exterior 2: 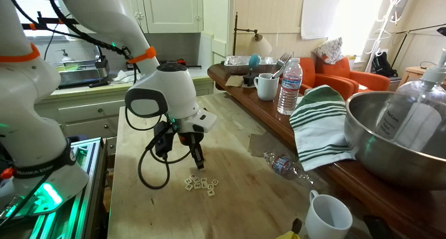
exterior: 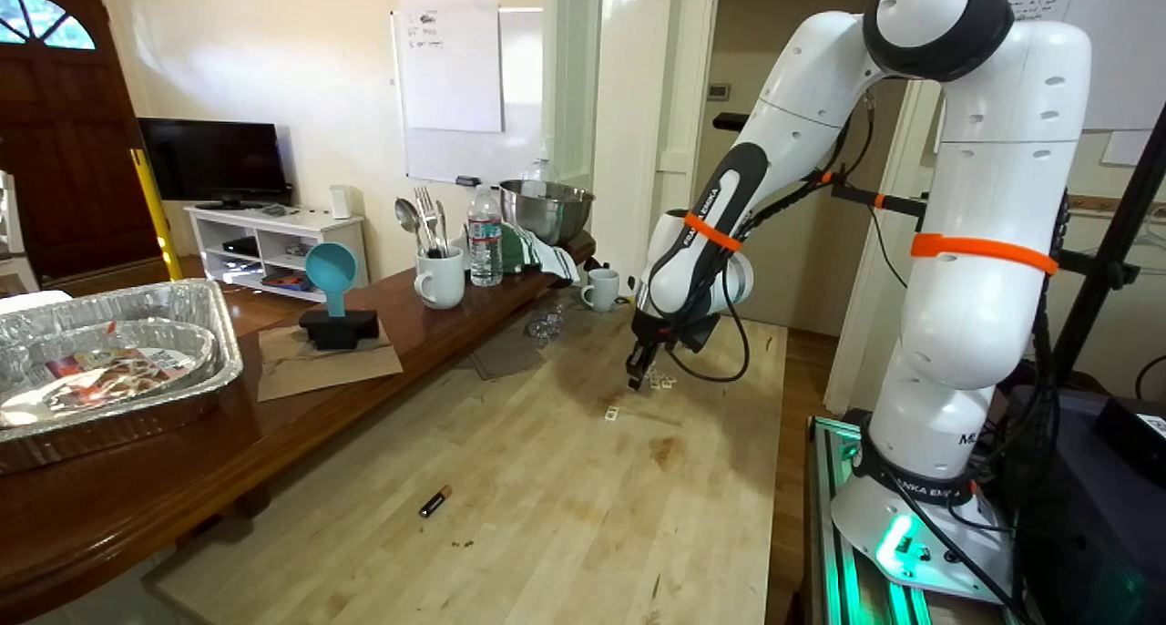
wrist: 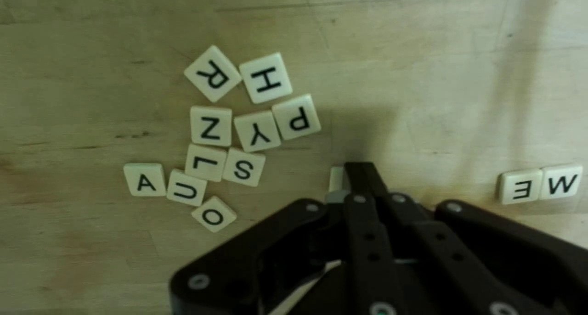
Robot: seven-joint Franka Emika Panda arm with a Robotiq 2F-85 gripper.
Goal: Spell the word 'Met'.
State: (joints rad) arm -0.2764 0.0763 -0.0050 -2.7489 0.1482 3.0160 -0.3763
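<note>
In the wrist view, an M tile [wrist: 562, 182] and an E tile [wrist: 521, 186] lie side by side at the right, upside down from here, so they read ME. My gripper [wrist: 362, 165] is low over the table, its fingers pressed together with nothing between them. Just left of the fingertips, and partly covered by them, lies a tile [wrist: 336, 178] whose letter is hidden; whether they touch cannot be told. No T face shows in any view. In both exterior views the gripper [exterior: 635, 385] [exterior 2: 201, 168] points down near the tiles.
Several loose tiles cluster left of the gripper, among them S [wrist: 244, 167], P [wrist: 296, 116] and O [wrist: 214, 214]. A battery [exterior: 435, 501] lies on the table. A crushed bottle [exterior 2: 284, 165] lies on the table and a white mug [exterior 2: 328, 216] stands on the raised wooden ledge [exterior 2: 251, 92].
</note>
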